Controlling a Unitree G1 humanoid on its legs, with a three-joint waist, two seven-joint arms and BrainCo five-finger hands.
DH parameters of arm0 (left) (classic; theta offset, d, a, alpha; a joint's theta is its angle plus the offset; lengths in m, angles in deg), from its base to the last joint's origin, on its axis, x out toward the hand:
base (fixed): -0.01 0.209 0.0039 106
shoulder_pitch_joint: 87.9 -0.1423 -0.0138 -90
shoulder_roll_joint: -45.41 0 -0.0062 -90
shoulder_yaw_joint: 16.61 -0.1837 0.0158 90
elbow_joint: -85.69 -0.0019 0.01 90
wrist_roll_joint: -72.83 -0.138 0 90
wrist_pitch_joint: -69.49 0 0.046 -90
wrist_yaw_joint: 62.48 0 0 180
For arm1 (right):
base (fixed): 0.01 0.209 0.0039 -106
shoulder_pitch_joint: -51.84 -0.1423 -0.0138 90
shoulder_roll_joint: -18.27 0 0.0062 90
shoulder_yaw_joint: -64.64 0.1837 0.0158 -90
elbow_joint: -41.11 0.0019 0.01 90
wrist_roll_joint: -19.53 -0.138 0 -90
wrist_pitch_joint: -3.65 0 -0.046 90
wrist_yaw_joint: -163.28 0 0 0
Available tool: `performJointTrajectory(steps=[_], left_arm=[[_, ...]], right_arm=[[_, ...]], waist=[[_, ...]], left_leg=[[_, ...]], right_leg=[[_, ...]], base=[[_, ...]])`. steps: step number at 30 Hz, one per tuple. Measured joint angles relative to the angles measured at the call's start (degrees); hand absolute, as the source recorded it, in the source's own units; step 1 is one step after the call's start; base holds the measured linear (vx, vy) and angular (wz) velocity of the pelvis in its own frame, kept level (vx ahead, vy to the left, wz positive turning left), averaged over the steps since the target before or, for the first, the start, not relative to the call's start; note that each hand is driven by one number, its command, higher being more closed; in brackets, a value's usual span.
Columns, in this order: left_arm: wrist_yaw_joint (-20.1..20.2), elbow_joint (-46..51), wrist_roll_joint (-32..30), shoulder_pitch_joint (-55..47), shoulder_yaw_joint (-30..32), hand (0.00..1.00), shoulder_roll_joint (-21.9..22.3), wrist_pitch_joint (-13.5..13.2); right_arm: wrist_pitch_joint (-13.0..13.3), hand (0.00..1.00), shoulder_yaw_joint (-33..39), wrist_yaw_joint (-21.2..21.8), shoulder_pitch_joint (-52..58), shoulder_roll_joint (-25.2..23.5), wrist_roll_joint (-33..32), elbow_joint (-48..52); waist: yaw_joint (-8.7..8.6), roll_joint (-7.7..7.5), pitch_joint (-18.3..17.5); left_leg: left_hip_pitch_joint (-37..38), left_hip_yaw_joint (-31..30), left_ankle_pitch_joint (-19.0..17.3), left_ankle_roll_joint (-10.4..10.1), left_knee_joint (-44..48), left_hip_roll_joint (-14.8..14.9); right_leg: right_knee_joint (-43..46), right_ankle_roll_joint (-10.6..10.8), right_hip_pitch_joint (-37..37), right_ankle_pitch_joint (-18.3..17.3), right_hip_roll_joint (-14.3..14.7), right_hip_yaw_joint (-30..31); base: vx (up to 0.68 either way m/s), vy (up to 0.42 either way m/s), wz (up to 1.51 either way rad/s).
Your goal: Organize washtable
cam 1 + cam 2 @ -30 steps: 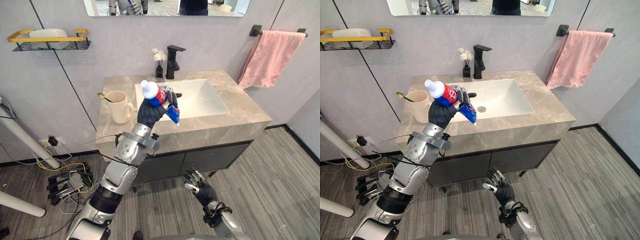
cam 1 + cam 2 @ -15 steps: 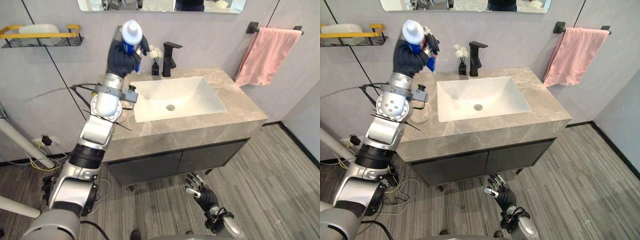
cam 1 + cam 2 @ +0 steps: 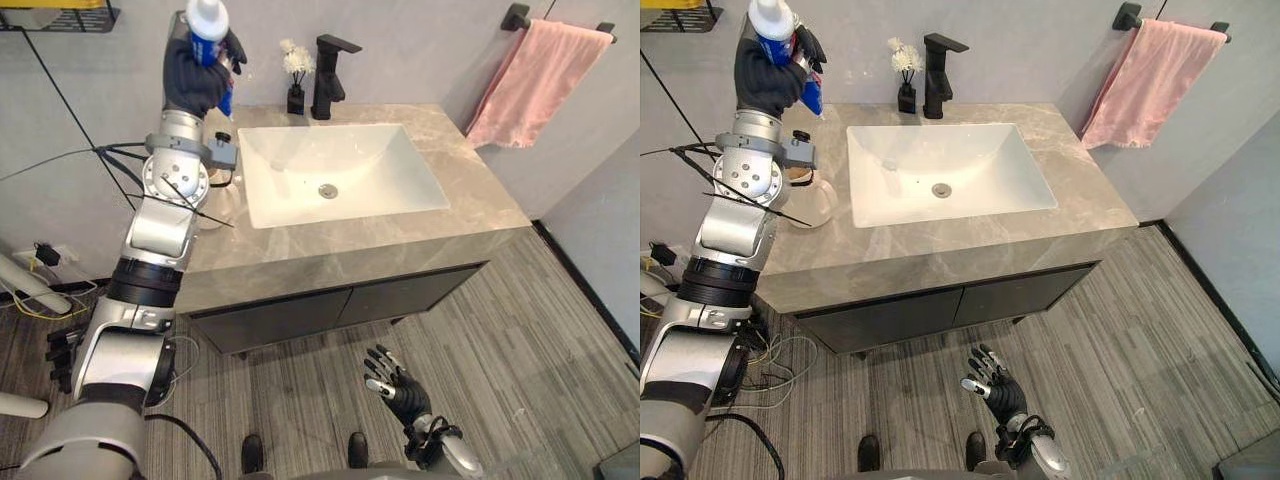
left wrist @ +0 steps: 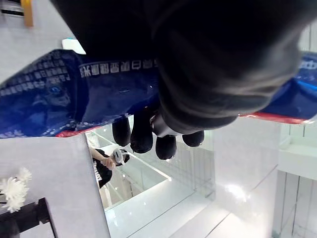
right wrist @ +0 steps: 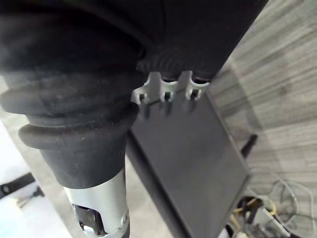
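Observation:
My left hand [image 3: 194,78] is raised high at the left end of the washtable, close to the wall. Its fingers are curled round a blue toothpaste tube [image 3: 208,20] held upright, white cap on top. In the left wrist view the blue tube [image 4: 99,94] crosses the palm with the dark fingertips [image 4: 143,139] wrapped over it. A beige cup [image 3: 812,200] stands on the grey countertop [image 3: 470,210] below that arm, partly hidden by it. My right hand [image 3: 396,382] hangs low in front of the cabinet, fingers spread and empty.
A white sink basin [image 3: 335,170] fills the middle of the countertop. A black faucet [image 3: 330,65] and a small black vase with white flowers [image 3: 295,82] stand behind it. A pink towel [image 3: 540,75] hangs at the right, a wire shelf [image 3: 680,12] at the upper left.
My left hand has carried the tube from in front of the sink up and to the left, near the wall above the cup. The camera has tipped downward. The right hand stays low.

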Motion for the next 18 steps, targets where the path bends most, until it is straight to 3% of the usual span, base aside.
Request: performJointTrajectory(steps=[18], left_arm=[[0.0,0.1,-0.2,0.0,1.3,1.0,-1.1,0.2]], right_arm=[[0.3,0.0,-0.4,1.1,0.7,0.3,0.0,-1.1]], waist=[[0.41,-0.08,1.7]], left_leg=[[0.4,-0.8,0.0,0.0,0.0,0.0]], right_leg=[[0.0,-0.3,1.1,-0.2,0.0,-0.8]], base=[[-0.01,-0.001,0.02]])
